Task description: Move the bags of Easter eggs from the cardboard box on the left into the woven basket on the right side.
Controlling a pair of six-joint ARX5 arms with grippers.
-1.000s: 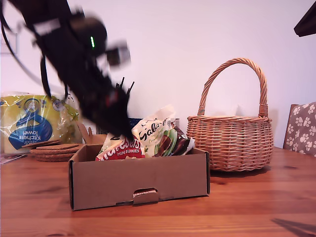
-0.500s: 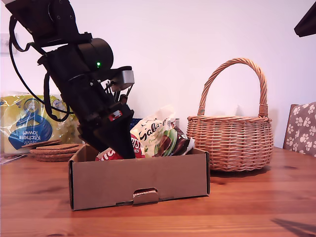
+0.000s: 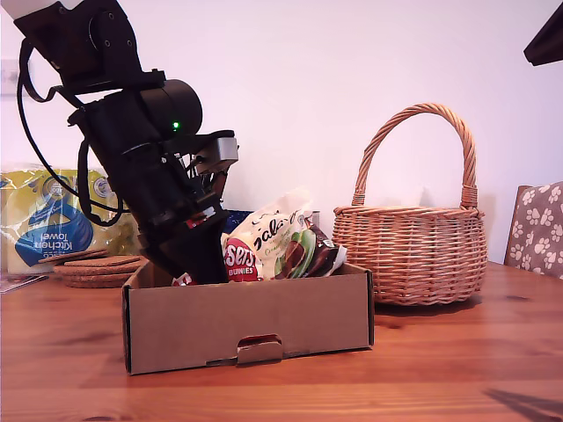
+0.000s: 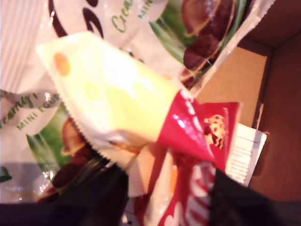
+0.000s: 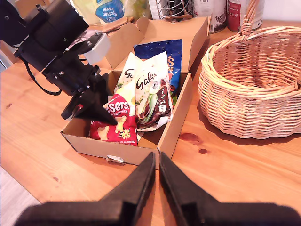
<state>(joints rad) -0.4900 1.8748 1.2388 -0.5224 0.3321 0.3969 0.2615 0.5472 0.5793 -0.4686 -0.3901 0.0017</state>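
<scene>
My first gripper (image 3: 195,264) reaches down into the cardboard box (image 3: 248,321) at lower left of the exterior view, its tips at the red Mini Bunnies bag (image 5: 115,123). Whether it has closed on that bag I cannot tell; the first wrist view shows the bag's crinkled top between the dark jaw tips. 2 white-and-green Galaxy bags (image 3: 286,239) lean beside it in the box. My second gripper (image 5: 157,165) hangs above the table with jaws nearly together, holding nothing. The woven basket (image 3: 412,251) stands at center right of the exterior view.
</scene>
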